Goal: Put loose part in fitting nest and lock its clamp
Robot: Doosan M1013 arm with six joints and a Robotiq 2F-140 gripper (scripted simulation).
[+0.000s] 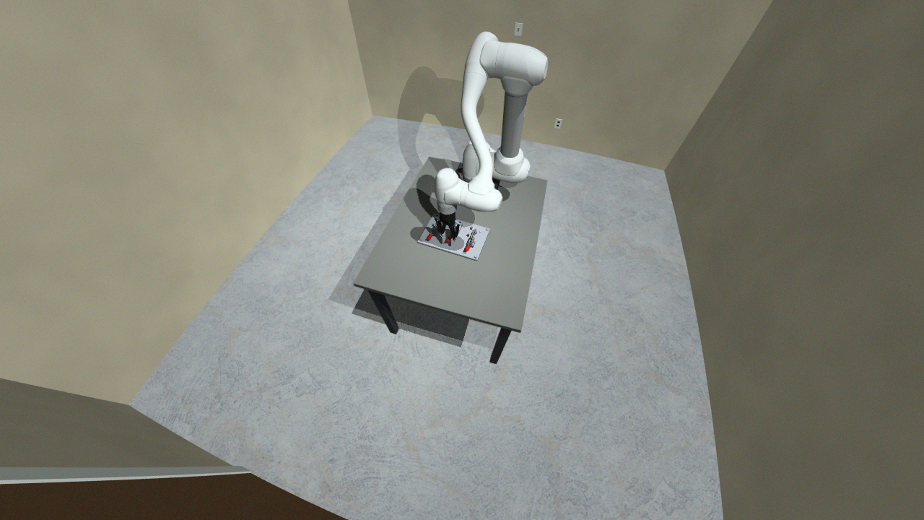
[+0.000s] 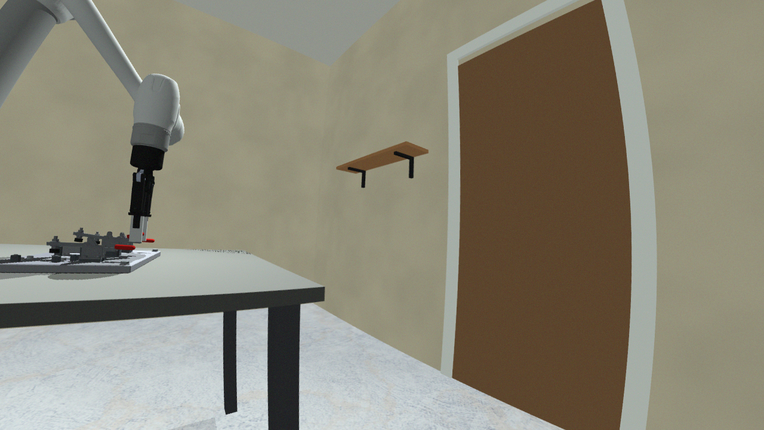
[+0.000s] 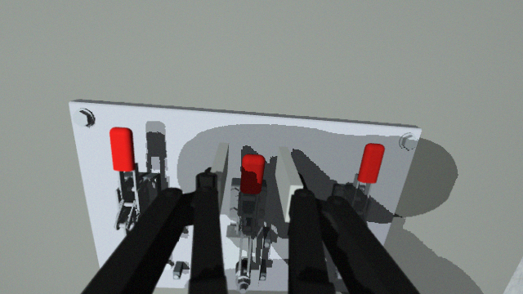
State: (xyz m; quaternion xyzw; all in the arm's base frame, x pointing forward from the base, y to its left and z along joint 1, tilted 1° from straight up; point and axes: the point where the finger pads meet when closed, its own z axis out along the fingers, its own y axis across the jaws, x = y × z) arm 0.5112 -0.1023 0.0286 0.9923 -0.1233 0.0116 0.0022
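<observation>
A white fixture plate lies on the grey table and carries three toggle clamps with red handles. The left handle and the right handle lie low, pointing away from me. My gripper is open and straddles the middle handle, with a gap on each side between the pale finger pads and the red grip. In the exterior and top views the gripper stands upright over the middle handle. The loose part and the nests are hidden behind my black fingers.
The plate sits near the table's middle, in front of the arm's base. The table's front edge is well clear of the plate. A wall shelf and a door are far off.
</observation>
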